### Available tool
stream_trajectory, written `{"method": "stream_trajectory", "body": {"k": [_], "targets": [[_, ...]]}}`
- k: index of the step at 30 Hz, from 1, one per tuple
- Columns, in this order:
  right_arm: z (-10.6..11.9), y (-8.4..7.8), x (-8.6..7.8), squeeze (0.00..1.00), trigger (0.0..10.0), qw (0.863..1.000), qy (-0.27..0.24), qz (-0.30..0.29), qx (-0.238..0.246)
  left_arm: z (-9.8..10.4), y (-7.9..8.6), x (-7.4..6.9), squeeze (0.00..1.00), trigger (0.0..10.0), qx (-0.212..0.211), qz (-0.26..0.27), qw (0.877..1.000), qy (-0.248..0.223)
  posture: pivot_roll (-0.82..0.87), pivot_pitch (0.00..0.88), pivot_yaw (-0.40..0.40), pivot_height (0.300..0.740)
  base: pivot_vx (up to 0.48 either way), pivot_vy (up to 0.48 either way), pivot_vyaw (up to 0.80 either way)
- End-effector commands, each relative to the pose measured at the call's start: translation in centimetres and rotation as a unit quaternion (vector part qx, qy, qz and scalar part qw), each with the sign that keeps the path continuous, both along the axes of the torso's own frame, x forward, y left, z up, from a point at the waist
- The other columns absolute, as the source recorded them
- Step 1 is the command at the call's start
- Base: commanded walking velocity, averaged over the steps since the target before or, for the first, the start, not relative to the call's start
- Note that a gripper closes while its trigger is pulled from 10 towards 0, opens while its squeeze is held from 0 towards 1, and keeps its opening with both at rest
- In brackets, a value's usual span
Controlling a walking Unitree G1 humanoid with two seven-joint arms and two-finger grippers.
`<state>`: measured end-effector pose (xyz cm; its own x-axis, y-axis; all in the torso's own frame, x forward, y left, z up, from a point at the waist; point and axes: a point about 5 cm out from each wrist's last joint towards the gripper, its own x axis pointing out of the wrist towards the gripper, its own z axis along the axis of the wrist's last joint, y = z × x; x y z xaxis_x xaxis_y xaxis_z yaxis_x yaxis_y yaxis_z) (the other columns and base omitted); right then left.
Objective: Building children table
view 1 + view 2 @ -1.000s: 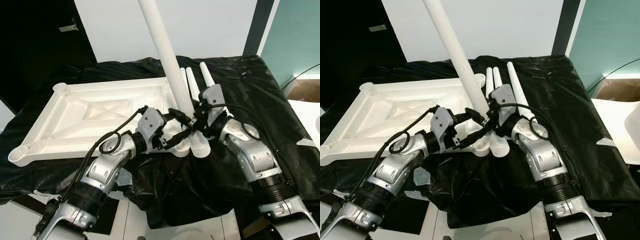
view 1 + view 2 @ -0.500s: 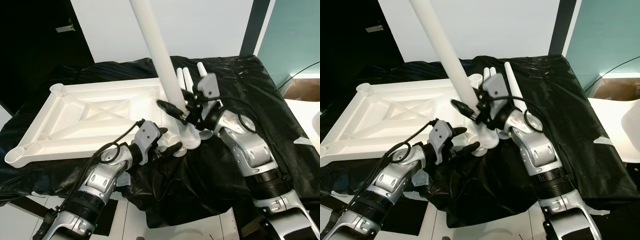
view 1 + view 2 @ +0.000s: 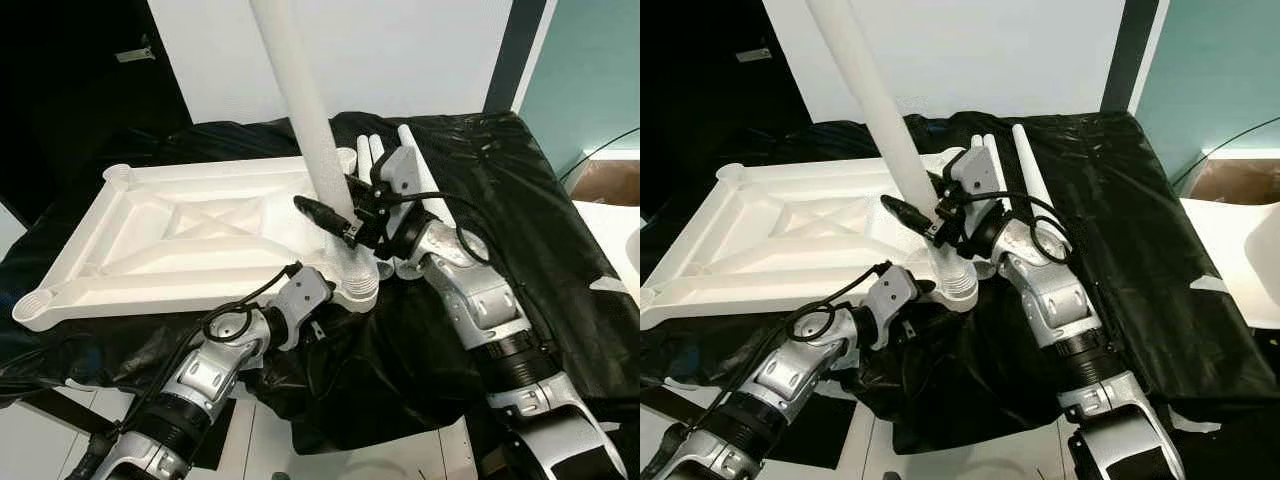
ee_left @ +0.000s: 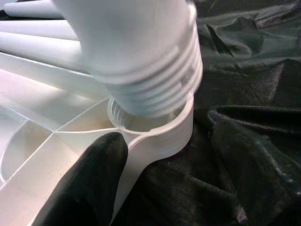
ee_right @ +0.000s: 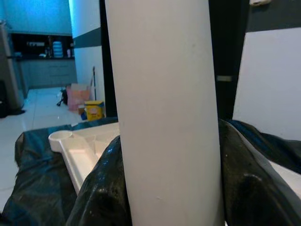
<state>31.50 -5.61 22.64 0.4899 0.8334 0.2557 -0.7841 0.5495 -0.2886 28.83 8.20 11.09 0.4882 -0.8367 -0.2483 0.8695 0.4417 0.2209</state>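
Observation:
The white table top (image 3: 180,260) lies upside down on a black sheet. A long white leg (image 3: 300,110) stands nearly upright, leaning slightly left, with its threaded end (image 4: 150,89) in the near right corner socket (image 3: 352,290). My right gripper (image 3: 335,218) is shut on the leg just above the socket; its fingers (image 5: 103,188) press both sides of the leg (image 5: 164,113). My left gripper (image 4: 169,141) is open low at that corner. One finger (image 4: 94,179) rests against the table top's rim, the other stands apart over the sheet.
Three spare white legs (image 3: 415,165) lie side by side on the sheet behind my right arm. The black sheet (image 3: 520,200) drapes over the front edge. A dark doorway is at the far left and a white surface (image 3: 620,235) at the right.
My right gripper has swung the leg more upright and brought its threaded end to the corner socket. My left gripper has let go of the leg and dropped to the table top's corner.

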Motion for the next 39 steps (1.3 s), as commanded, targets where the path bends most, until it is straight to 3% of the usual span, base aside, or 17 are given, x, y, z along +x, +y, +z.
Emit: {"method": "stream_trajectory", "body": {"k": [1,8,17,22,28,39], "targets": [[-1.0,0.1,0.0,0.0,10.0,1.0,0.011,0.004,-0.004,-1.1,0.7,-0.6,0.0,10.0,0.018,0.004,1.0,0.022,0.09,0.0,0.052,0.74,0.0,0.0,0.0],[-2.9,-0.3,0.2,0.0,10.0,0.999,0.033,-0.014,-0.013,-1.2,0.8,-1.2,0.0,10.0,0.02,0.005,1.0,0.024,0.09,0.0,0.063,0.74,0.0,0.0,0.0],[-4.2,-0.9,0.3,0.0,10.0,0.999,0.026,-0.027,-0.031,-1.0,0.6,-1.3,0.0,10.0,0.02,0.0,1.0,0.022,0.09,0.0,0.083,0.74,0.0,0.0,0.0],[-6.5,-1.5,-0.9,0.0,10.0,0.997,0.011,-0.021,-0.076,-0.9,0.2,-1.4,0.0,10.0,0.019,-0.005,1.0,0.021,0.09,0.0,0.083,0.74,0.0,0.0,0.0],[-7.5,-2.1,-1.8,0.0,10.0,0.998,0.014,-0.021,-0.063,-1.1,0.1,-1.5,0.0,10.0,0.02,-0.006,1.0,0.023,0.08,0.0,0.086,0.74,0.0,0.0,0.0],[-8.6,-2.1,-1.2,0.0,10.0,0.991,0.13,-0.028,-0.03,-1.0,-0.2,-1.4,0.0,10.0,0.021,-0.01,0.999,0.023,0.07,0.0,0.085,0.74,0.0,0.0,0.0]]}}
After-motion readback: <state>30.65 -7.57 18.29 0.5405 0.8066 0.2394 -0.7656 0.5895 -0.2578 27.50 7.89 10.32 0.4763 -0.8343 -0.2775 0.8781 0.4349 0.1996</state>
